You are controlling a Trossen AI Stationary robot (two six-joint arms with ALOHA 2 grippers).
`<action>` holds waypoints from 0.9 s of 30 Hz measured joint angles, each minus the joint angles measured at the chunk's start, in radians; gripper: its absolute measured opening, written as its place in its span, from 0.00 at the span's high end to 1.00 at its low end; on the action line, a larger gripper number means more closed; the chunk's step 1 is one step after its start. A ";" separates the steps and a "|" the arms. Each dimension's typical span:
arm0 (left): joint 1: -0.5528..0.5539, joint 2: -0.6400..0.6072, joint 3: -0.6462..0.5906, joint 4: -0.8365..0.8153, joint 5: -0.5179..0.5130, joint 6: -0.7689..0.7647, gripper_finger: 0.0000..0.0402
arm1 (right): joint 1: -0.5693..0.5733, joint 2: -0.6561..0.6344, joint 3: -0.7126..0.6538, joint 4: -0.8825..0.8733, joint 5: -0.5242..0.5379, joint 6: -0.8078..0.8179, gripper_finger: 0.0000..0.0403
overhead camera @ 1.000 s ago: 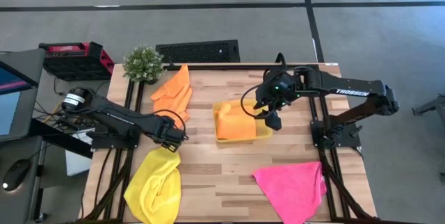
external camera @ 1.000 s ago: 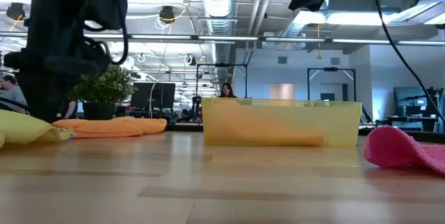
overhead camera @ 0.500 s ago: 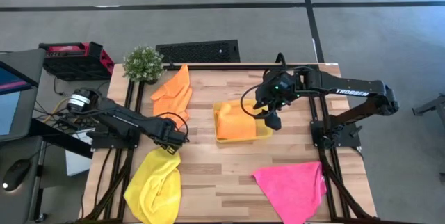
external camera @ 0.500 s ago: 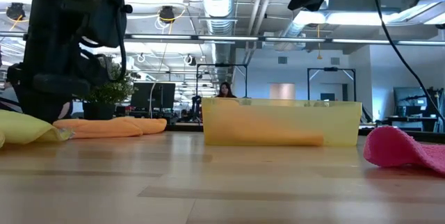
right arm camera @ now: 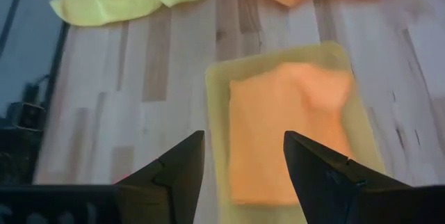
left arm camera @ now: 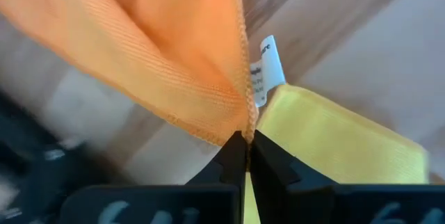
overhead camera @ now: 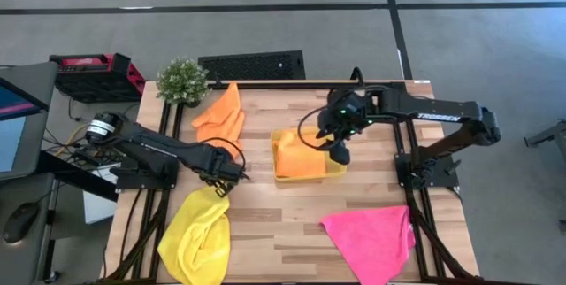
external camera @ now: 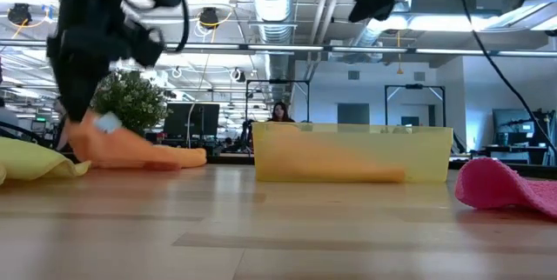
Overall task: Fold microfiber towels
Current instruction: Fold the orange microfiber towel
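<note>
The left pincer [overhead camera: 237, 173] has just pressed together; a second ago its fingers were spread above the desk [overhead camera: 292, 223] near the left edge, between the loose orange towel [overhead camera: 221, 115] and the yellow towel [overhead camera: 196, 232]. The left wrist view shows the fingertips [left arm camera: 235, 147] now pinching the hemmed edge of the orange towel [left arm camera: 167, 50], beside its white care tag [left arm camera: 265, 67], with the yellow towel [left arm camera: 334, 137] lying just beyond. The low view confirms the change: the near end of the orange towel [external camera: 130, 148] has risen into a peak under the left arm, where it lay flat half a second ago. This indicates that the grasp is made and the cloth can be drawn toward open desk surface for spreading and folding; this is a judgement, since only one edge is held and the rest of the cloth trails toward the far-left corner near the potted plant [overhead camera: 182, 80]. The right pincer [overhead camera: 337, 150] hangs with fingers spread over the yellow tray [overhead camera: 339, 171] at mid-desk, having shifted slightly toward the left edge; its wrist view shows the second orange towel [right arm camera: 288, 130] lying folded inside the tray [right arm camera: 217, 88]. The pink towel [overhead camera: 371, 236] lies unfolded at the near-right corner. By this layout one towel is finished, one is in hand, and two are not yet handled.
</note>
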 joint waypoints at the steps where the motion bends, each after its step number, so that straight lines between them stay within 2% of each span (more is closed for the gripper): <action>1: 0.000 0.000 0.040 -0.045 -0.009 0.013 0.99 | 0.000 0.020 0.000 0.011 0.000 -0.026 0.45; 8: 0.001 -0.001 0.324 -0.263 -0.107 0.109 1.00 | 0.010 0.162 0.000 0.279 0.001 -0.264 0.45; 13: 0.001 -0.002 0.486 -0.316 -0.139 0.196 1.00 | 0.022 0.261 0.002 0.526 -0.002 -0.363 0.45; 16: 0.001 -0.001 0.564 -0.333 -0.145 0.258 1.00 | 0.024 0.321 0.004 0.617 -0.008 -0.374 0.45; 21: 0.001 -0.001 0.650 -0.329 -0.168 0.346 1.00 | 0.033 0.422 0.068 0.645 -0.049 -0.374 0.45; 27: 0.000 0.035 0.657 -0.319 -0.157 0.406 1.00 | 0.065 0.524 0.145 0.672 -0.070 -0.374 0.45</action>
